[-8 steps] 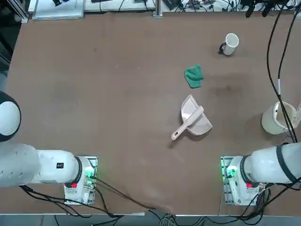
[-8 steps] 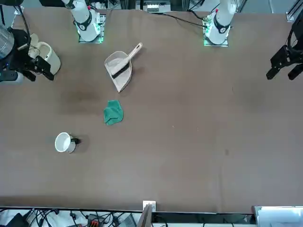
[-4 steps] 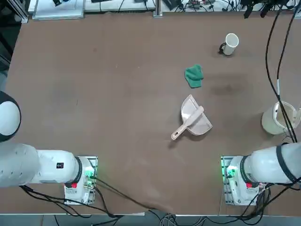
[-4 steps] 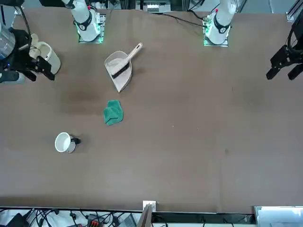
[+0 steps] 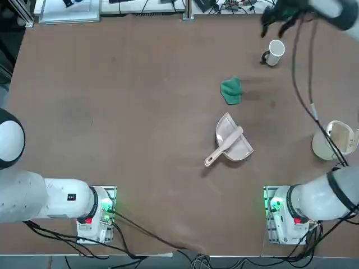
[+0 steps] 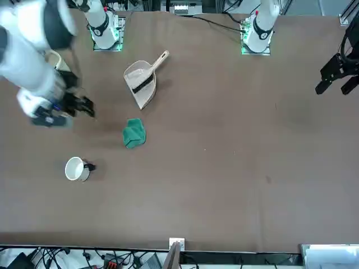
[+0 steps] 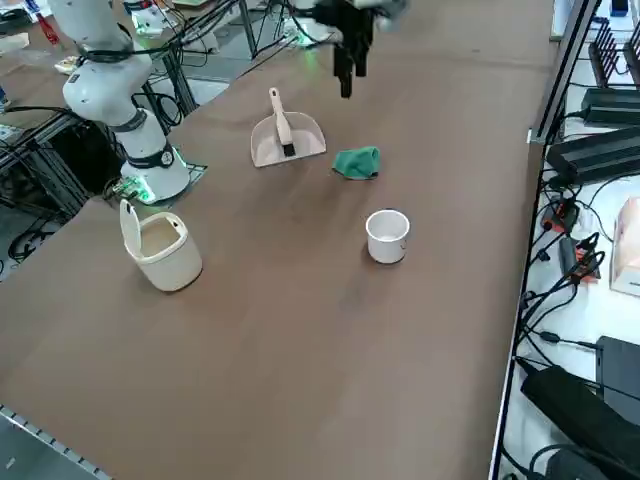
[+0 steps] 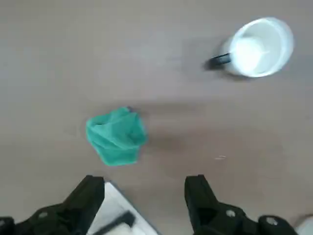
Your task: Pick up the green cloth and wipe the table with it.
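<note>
Brown and matte, the table is seen spread wide under all four views, with cables and equipment crowded along its far edge.

On it the green cloth is found lying untouched, a small crumpled heap with soft folds and one corner sticking out, flat on the surface and free of any grip. Nothing of the task is judged to be done: the cloth has not been picked up and no wiping has begun. What is left is the whole of it, namely the descent onto the cloth, the grasp, the lift, and the strokes over the tabletop.

Just toward the robot from the cloth, the beige dustpan is set with its handle pointing back to the arm bases; it lies near the cloth but apart from it. On the cloth's far side, off to the robot's right, a white cup is placed, well clear of the fabric. A cream bin is stood near the right edge of the table.

Above the table, the right gripper is held high in the air, with the cloth in sight just beyond its fingertips in the wrist view. Its two black fingers are spread apart and nothing is held between them.
</note>
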{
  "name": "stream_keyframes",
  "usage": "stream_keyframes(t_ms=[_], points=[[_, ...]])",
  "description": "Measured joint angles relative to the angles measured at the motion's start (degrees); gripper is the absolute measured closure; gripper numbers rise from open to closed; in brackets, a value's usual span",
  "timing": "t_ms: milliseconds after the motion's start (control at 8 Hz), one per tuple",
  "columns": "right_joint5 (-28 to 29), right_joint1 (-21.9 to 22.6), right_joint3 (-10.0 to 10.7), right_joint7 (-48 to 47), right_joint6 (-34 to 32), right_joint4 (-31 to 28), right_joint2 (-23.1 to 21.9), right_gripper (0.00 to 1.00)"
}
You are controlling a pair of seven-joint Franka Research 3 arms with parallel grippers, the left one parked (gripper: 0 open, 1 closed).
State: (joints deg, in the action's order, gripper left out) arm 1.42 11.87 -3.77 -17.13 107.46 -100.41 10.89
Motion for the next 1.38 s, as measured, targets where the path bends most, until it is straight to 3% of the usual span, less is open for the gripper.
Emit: stream_keyframes(t_ms=[625, 1000, 1375], points=[[-0.1, 9.4, 0.0, -10.6, 13.6, -0.1, 15.1, 0.00], [-4.2, 10.3, 0.1, -10.0, 14.7, -0.2, 21.4, 0.00], [-7.4, 10.6, 0.1, -9.2, 19.8, -2.0, 24.1, 0.00]])
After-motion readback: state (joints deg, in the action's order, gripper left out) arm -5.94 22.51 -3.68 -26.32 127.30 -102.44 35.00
